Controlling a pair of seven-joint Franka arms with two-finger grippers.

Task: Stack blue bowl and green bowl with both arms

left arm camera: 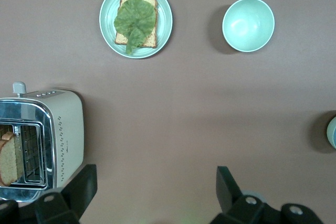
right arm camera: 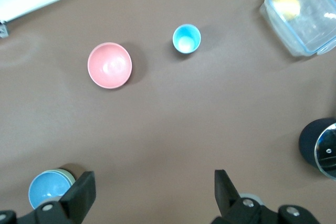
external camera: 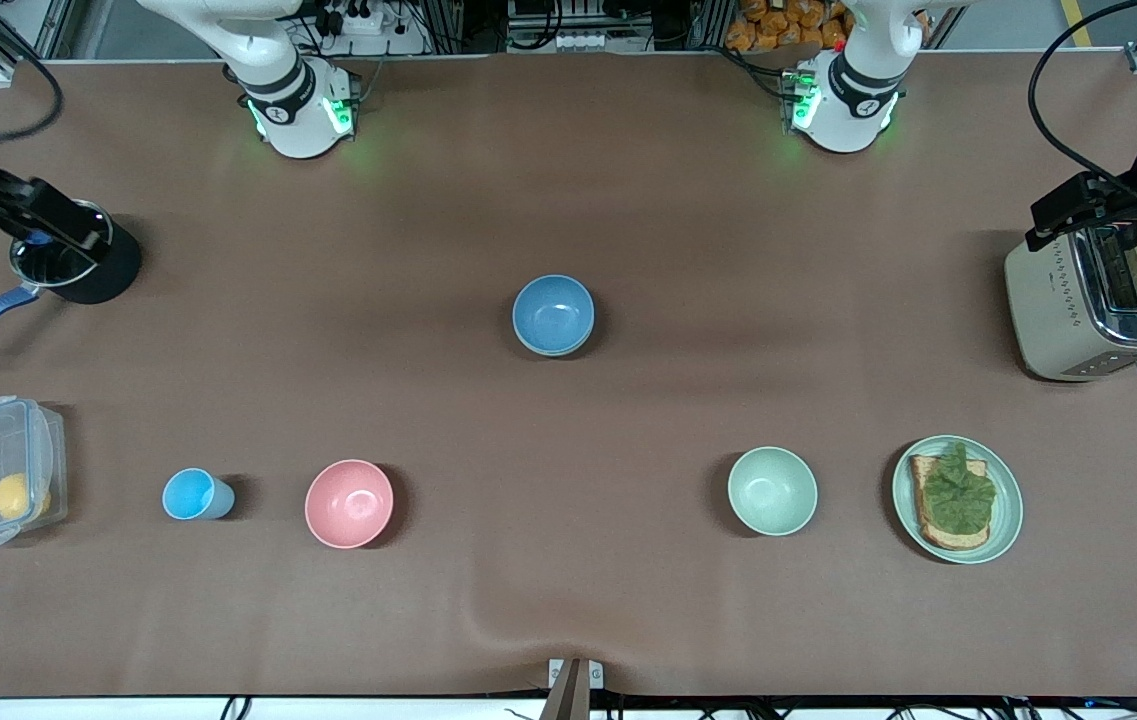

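Front view lays out the brown bench (external camera: 568, 620) with the two arms drawn out to its ends. The left gripper (external camera: 1078, 215) hangs over the toaster (external camera: 1093, 300) at the left arm's end. In the left wrist view its fingers (left arm camera: 84, 182) stand released, wide apart, with nothing between them. The right gripper (external camera: 48, 225) hangs over the black pot (external camera: 103, 265) at the right arm's end. In the right wrist view its fingers (right arm camera: 223, 187) are likewise spread and empty.

Between them, mid-bench, the blue bowl (external camera: 553, 313) sits upright. In the right wrist view a dull green rim shows just under and around it, which I take to be the green bowl (right arm camera: 67, 173), with the blue bowl nested inside it. The paler mint bowl (external camera: 772, 490) and the pink bowl (external camera: 349, 503) stand apart, nearer the front camera.

Judged from this, the stack looks made. It lies well apart from both grippers, toward the bench's middle from each, and neither arm is clearly nearer.
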